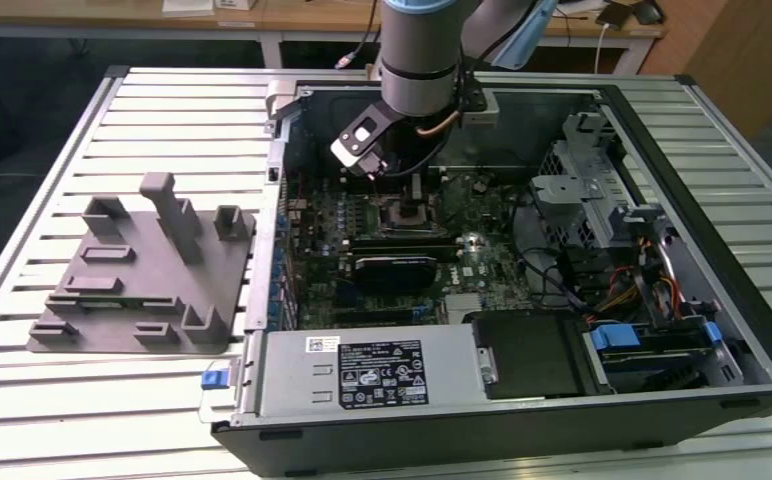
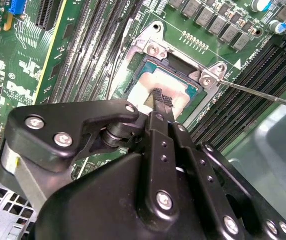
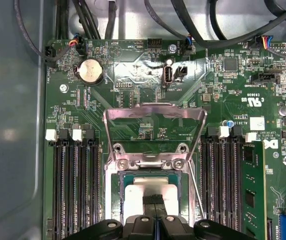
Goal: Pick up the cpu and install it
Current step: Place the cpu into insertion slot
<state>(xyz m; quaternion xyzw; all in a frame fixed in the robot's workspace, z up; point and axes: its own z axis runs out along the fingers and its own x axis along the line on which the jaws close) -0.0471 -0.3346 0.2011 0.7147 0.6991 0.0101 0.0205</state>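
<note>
The cpu (image 2: 142, 89) lies flat in the motherboard socket (image 1: 410, 212), its silver top framed by a thin green rim; the first wrist view shows the cpu (image 3: 134, 192) too. My gripper (image 2: 162, 98) reaches down into the open computer case, its two black fingers pressed together with nothing between them. The ribbed tips rest on, or just above, the middle of the chip's top. In the first wrist view the gripper (image 3: 154, 200) covers the chip's near half. The socket's metal load plate (image 3: 155, 117) stands swung open.
A grey plastic fixture block (image 1: 146, 270) sits on the slatted table at the exterior view's left. Memory slots flank the socket, one holding a green module (image 3: 253, 190). The thin socket lever (image 2: 263, 93) sticks out beside the frame. A power supply (image 1: 359, 372) and drive cage (image 1: 600, 200) line the case.
</note>
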